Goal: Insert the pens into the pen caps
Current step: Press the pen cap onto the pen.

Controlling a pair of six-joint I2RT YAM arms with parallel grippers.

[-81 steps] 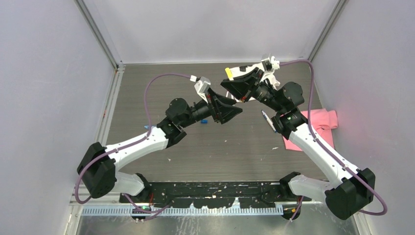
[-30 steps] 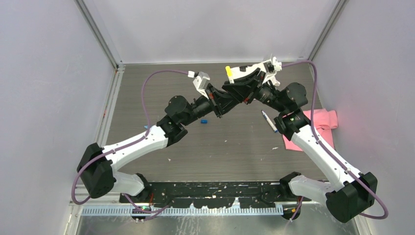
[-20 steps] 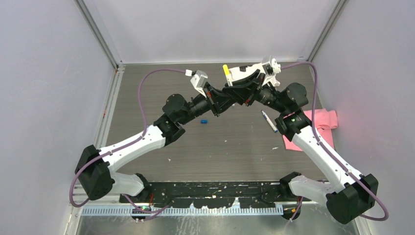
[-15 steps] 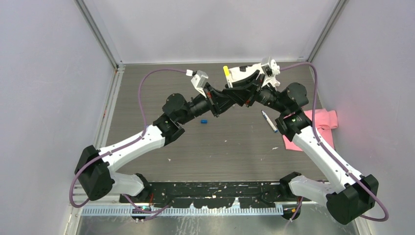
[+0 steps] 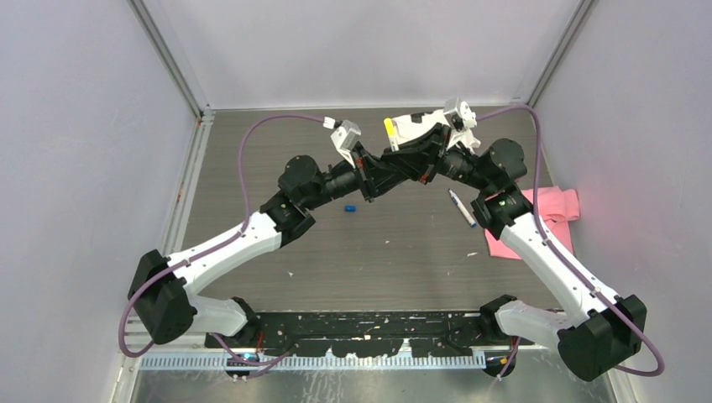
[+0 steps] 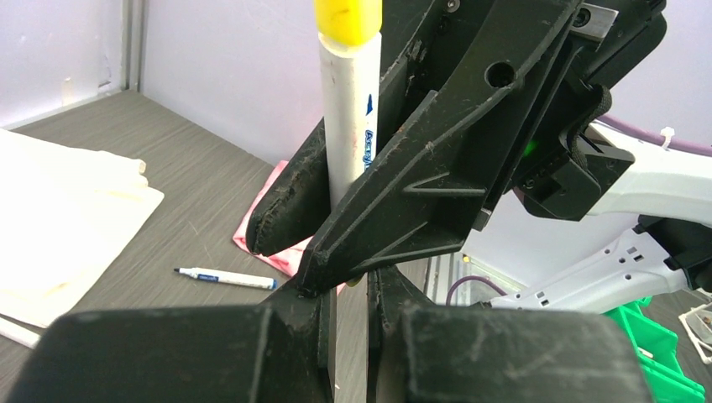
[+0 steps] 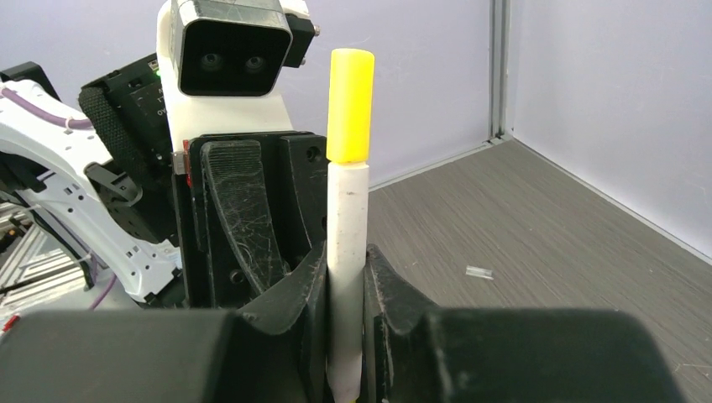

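Right end effector (image 7: 346,262) clamps yellow-capped pen (image 7: 348,210); left wrist view, unlike right's, shows loose pen (image 6: 225,278).

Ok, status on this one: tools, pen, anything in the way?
Right tool shut on white pen, yellow cap on its top end. Left tool shut, nothing visibly held. No obstruction seen; loose pen lies aside.

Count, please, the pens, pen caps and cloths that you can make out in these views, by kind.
Pens: 2, the yellow-capped pen and the blue-tipped pen.
Pen caps: 2, the yellow cap and the blue cap.
Cloths: 2, the pink cloth and the white cloth.
Total: 6.
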